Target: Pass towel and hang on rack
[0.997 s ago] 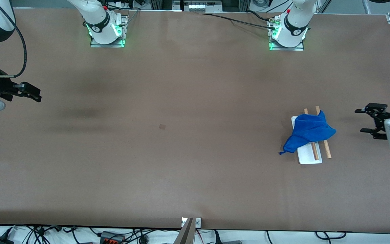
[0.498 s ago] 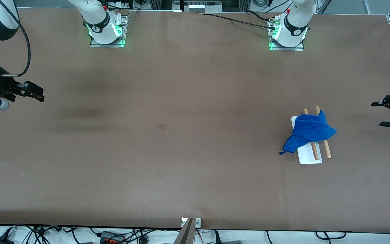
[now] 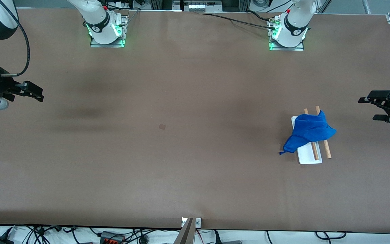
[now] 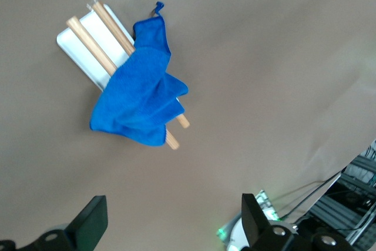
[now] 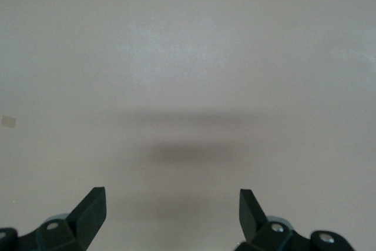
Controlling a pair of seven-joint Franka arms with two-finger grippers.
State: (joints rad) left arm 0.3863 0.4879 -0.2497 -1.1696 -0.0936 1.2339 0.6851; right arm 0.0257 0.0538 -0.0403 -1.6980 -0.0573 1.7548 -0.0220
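The bright blue towel (image 3: 309, 132) lies bunched over the rack (image 3: 309, 156), covering the part of its two wooden rods (image 3: 326, 149) farther from the front camera. One corner trails onto the table toward the right arm's end. The left wrist view shows the towel (image 4: 141, 95) on the rack (image 4: 77, 54) too. My left gripper (image 3: 368, 109) is open and empty over the table near the left arm's end, apart from the rack; it also shows in its wrist view (image 4: 174, 221). My right gripper (image 3: 40, 95) is open and empty over the right arm's end, above bare table in its wrist view (image 5: 172, 210).
The two arm bases (image 3: 107, 32) (image 3: 287, 34) stand along the edge farthest from the front camera. A small brown square mark (image 3: 162, 126) lies mid-table. Cables run below the table's near edge (image 3: 113, 235).
My left gripper swung out toward the table's end, then back in, ending a little nearer the bases. My right gripper shifted slightly. The towel and rack have not moved.
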